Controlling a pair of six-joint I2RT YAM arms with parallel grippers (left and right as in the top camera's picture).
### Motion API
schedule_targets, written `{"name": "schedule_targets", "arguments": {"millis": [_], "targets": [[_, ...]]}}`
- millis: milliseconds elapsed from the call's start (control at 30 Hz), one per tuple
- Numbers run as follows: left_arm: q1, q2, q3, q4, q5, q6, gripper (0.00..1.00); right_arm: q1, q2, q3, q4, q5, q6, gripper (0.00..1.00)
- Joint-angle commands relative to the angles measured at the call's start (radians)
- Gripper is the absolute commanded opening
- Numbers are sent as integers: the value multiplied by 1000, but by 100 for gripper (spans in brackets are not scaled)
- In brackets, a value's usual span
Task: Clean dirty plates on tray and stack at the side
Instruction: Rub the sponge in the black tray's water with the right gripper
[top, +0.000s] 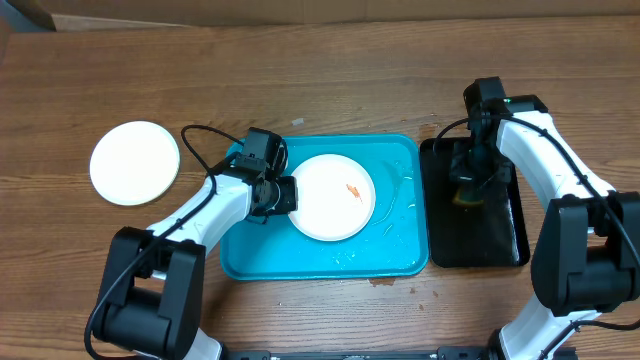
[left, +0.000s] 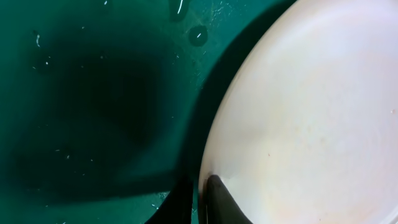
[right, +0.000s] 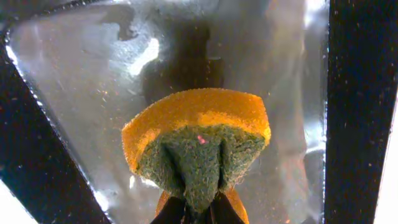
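White plate (top: 335, 205), pinched by just its rim in the left gripper (top: 290, 195), could slip onto the wet tray (top: 398, 152) below; right gripper (right: 198, 210) clenches the sponge (right: 199, 140).

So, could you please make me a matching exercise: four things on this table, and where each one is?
1 plain plate
2 speckled plate
3 sponge
4 black tray

A in the right end effector
B on the turquoise tray
C on the bare table, far left
D right of the turquoise tray

Pairs: 1-C, 2-B, 3-A, 4-D
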Motion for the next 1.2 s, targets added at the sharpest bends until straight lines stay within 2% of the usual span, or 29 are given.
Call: {"name": "schedule_targets", "arguments": {"millis": [0, 267, 333, 400, 500, 600, 700, 800, 900, 1000, 1067, 1167], "targets": [[-6, 16, -3, 3, 11, -13, 4, 0, -19, 25, 8, 15, -3, 4], [1, 16, 3, 7, -44, -13, 4, 0, -19, 119, -80, 88, 53, 4], [11, 16, 4, 11, -54, -17, 4, 9, -19, 135, -99, 35, 8, 4], [21, 16, 4, 11, -53, -30, 4, 14, -19, 136, -119, 78, -19, 4], [35, 16, 5, 7, -42, -36, 4, 14, -19, 135, -127, 145, 127, 4], [44, 16, 5, 4, -34, -36, 4, 26, -19, 135, -123, 51, -2, 4], [44, 16, 5, 4, -34, -36, 4, 29, -19, 135, -135, 164, 114, 4], [44, 16, 4, 3, -33, -36, 4, 37, -19, 135, -121, 63, -6, 4], [44, 16, 4, 4, -13, -35, 5, 39, -19, 135, -140, 152, 83, 4], [44, 16, 4, 3, -7, -35, 5, 39, -19, 135, -143, 123, 25, 4], [44, 16, 4, 4, -7, -35, 5, 38, -19, 135, -145, 147, 77, 4], [44, 16, 4, 4, -6, -35, 6, 37, -19, 135, -148, 130, 62, 4]]}}
